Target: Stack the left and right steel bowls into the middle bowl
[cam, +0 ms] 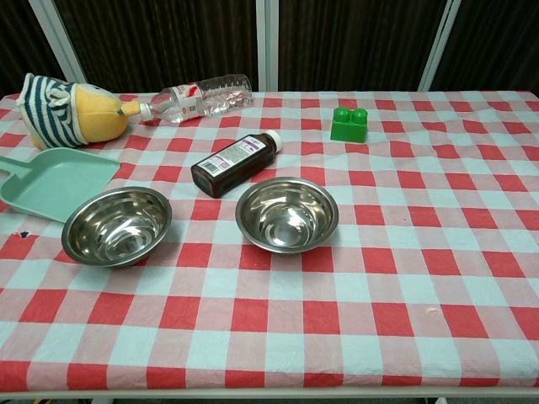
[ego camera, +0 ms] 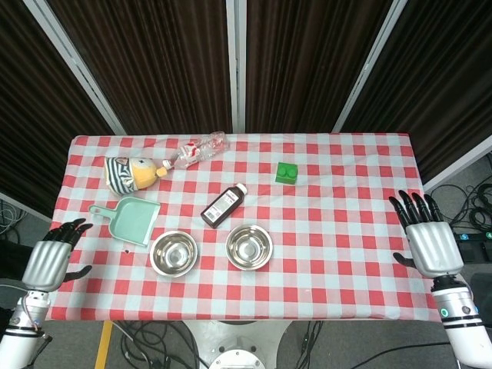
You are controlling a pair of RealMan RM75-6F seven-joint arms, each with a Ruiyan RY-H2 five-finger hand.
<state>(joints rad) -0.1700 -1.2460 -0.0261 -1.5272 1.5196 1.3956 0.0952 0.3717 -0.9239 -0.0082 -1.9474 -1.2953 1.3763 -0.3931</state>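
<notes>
**Hands hovering over the table edges as two steel bowls are sitting side by side**

Bowls of shiny round steel are resting on a red-and-white checked tablecloth point(ego camera: 346, 177) near the front edge of the table. The left steel bowl point(ego camera: 173, 253) is sitting apart from its neighbour, just in front of a mint-green plastic dustpan point(ego camera: 129, 219). The second steel bowl point(ego camera: 249, 247) is standing upright to its right, with a gap of cloth showing between the two; whether another bowl is nested inside it cannot be told from either view. A dark brown medicine bottle with a white cap point(ego camera: 224, 205) is lying on its side just behind this second bowl.

The robot's left hand point(ego camera: 51, 260) is hovering over the left edge of the table, fingers spread and grasping nothing. The right hand point(ego camera: 427, 237) is hovering over the right edge, also released, its dark fingers fanning apart. Neither hand is showing in the chest view.

Further back, a yellow plush toy in a striped outfit point(ego camera: 127, 173) is lying beside a clear plastic water bottle on its side point(ego camera: 197, 151), and a green toy building block point(ego camera: 287, 172) is standing well apart toward the right.
</notes>
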